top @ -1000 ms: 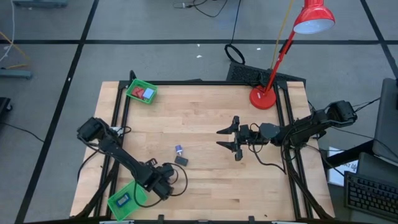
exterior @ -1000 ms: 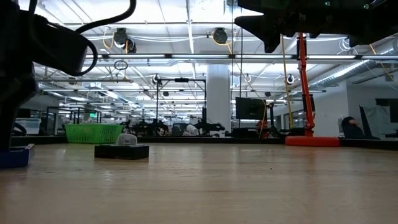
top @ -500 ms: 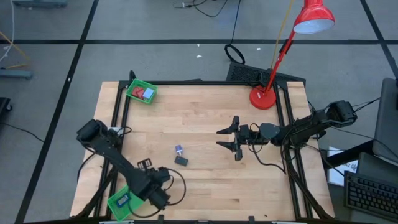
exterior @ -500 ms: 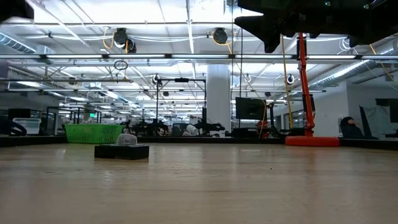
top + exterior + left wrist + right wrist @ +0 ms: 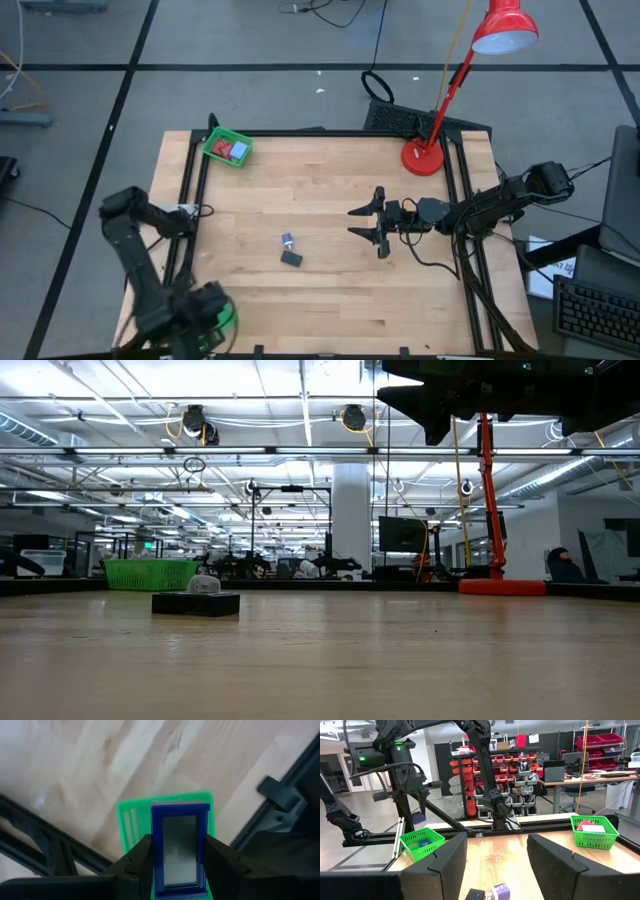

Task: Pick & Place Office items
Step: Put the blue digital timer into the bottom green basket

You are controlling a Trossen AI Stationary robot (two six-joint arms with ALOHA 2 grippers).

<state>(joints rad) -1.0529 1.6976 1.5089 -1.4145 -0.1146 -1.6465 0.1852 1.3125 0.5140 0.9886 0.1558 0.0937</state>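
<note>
My left gripper (image 5: 203,312) hangs over the near-left green tray (image 5: 222,322), shut on a blue-framed rectangle with a grey face (image 5: 178,851). In the right wrist view that piece (image 5: 418,815) hangs high above the tray (image 5: 421,843), which holds another blue bit. My right gripper (image 5: 372,222) hovers open over the table's middle right, touching nothing. A small blue-and-white piece (image 5: 287,241) and a black rectangle (image 5: 291,258) lie flat on the wood. The far-left green tray (image 5: 216,146) holds a red and a light-blue block. My left gripper pinches the blue-framed rectangle between its two fingers (image 5: 141,852), one on each long side edge (image 5: 156,851). The fingers come from above, pointing down. The piece is lifted clear, its upper end standing out past the fingertips over the green tray (image 5: 131,817).
A red desk lamp stands with its base (image 5: 423,157) at the far right of the table. Black frame rails (image 5: 190,200) run along the left and right sides. Bare wood lies between the two loose pieces and my right gripper.
My left arm has swung toward the table's near-left corner and risen, carrying the blue-framed piece from table height to above the near-left tray. It has left the low view. My right arm has kept still.
</note>
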